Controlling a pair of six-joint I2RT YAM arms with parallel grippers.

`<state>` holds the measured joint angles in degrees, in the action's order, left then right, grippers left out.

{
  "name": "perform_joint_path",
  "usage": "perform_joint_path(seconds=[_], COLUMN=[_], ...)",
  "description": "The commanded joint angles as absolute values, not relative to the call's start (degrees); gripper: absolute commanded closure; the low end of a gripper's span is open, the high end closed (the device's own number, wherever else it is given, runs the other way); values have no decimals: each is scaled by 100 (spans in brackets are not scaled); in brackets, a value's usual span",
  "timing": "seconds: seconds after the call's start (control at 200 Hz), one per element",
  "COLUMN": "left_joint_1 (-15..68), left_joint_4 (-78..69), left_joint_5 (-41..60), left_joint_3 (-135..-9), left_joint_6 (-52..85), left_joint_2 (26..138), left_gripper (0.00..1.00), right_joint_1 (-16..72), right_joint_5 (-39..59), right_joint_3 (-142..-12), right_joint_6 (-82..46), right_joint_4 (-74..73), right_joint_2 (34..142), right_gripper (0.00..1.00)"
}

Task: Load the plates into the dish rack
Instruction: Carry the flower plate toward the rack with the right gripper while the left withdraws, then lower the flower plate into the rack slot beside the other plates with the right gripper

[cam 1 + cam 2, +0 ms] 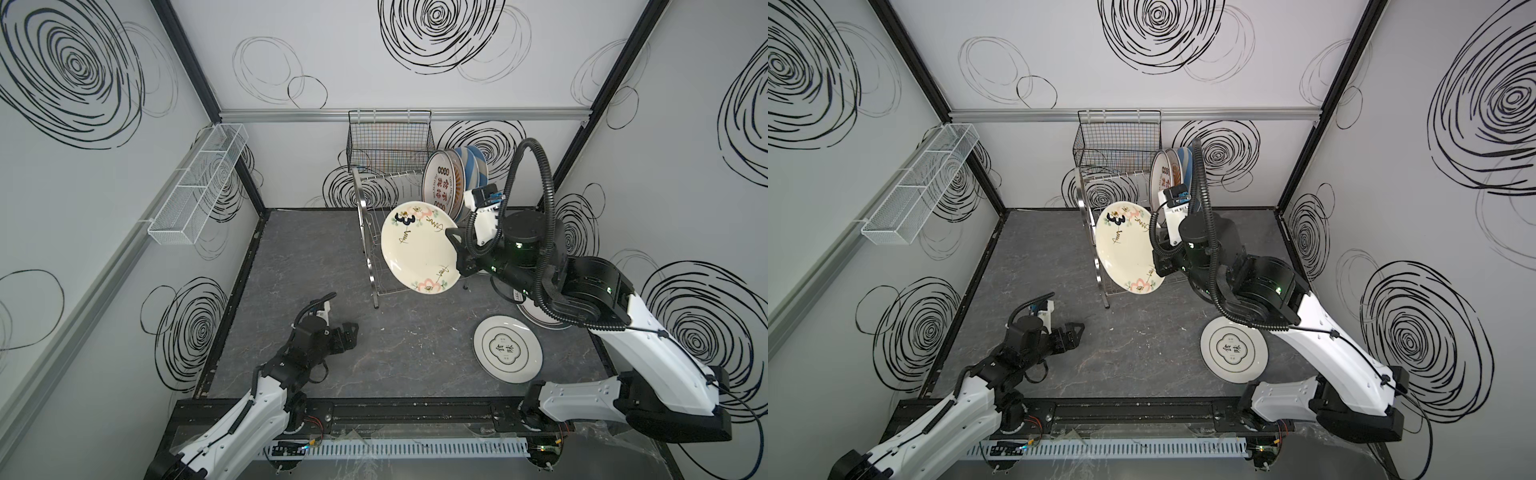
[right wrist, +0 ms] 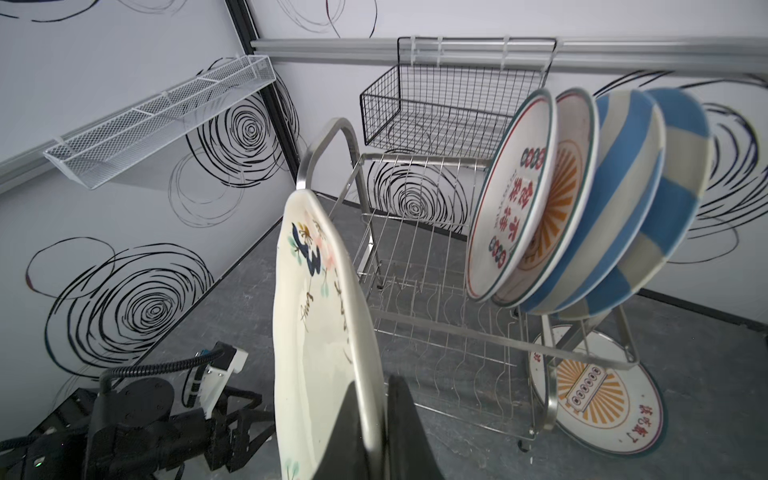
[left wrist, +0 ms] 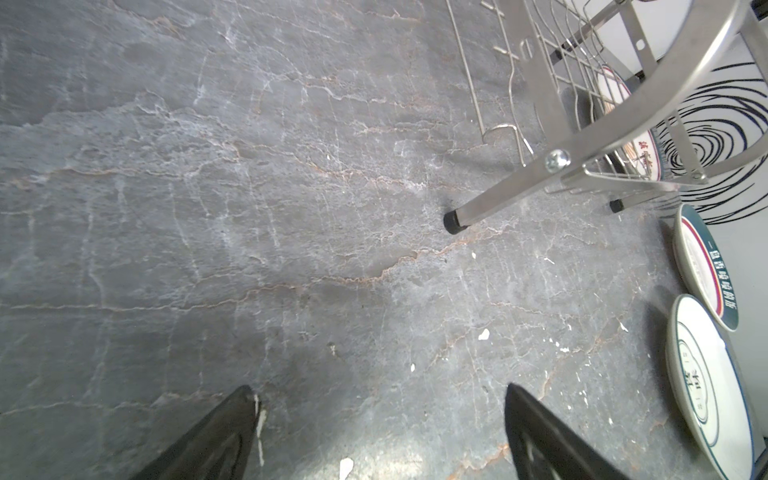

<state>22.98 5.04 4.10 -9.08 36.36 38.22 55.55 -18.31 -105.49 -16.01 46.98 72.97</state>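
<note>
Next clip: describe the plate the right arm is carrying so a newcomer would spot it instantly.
On the dark table stands the steel dish rack, four plates upright at one end. Before its empty slots, the right gripper pinches a fifth plate by the rim, tilted in the air. It alone is cream with pink and navy flower marks, not striped, lettered or sunburst.

The cream plate [image 1: 415, 253] has pink and navy flowers; the striped plates [image 2: 619, 203] are blue-and-white.
</note>
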Motion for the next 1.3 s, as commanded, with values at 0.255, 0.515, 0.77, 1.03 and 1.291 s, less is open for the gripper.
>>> perform_joint_path(seconds=[0.255, 0.515, 0.77, 1.03, 1.291], left_joint_1=[2340, 2348, 2354, 2348, 2350], left_joint_4=[242, 226, 211, 201, 101], left_joint_5=[524, 536, 536, 527, 615], left_joint_3=[-862, -853, -894, -868, -910], left_joint_6=[3513, 3516, 3507, 3516, 3490], left_joint_2=[3867, 3908, 4035, 4023, 4292], left_gripper=[4, 4, 4, 4, 4], right_joint_1=[5544, 5529, 5343, 4825, 4829], right_joint_5=[-4074, -5162, -5514, -4815, -4990], right_joint_3=[-11247, -11069, -10772, -10834, -10778], right_joint_6=[-26, 1069, 1605, 941, 1094], right_joint_4=[2512, 1238, 376, 748, 341], right_joint_2=[7812, 8288, 8620, 8941, 9148], right_gripper=[100, 100, 100, 100, 100])
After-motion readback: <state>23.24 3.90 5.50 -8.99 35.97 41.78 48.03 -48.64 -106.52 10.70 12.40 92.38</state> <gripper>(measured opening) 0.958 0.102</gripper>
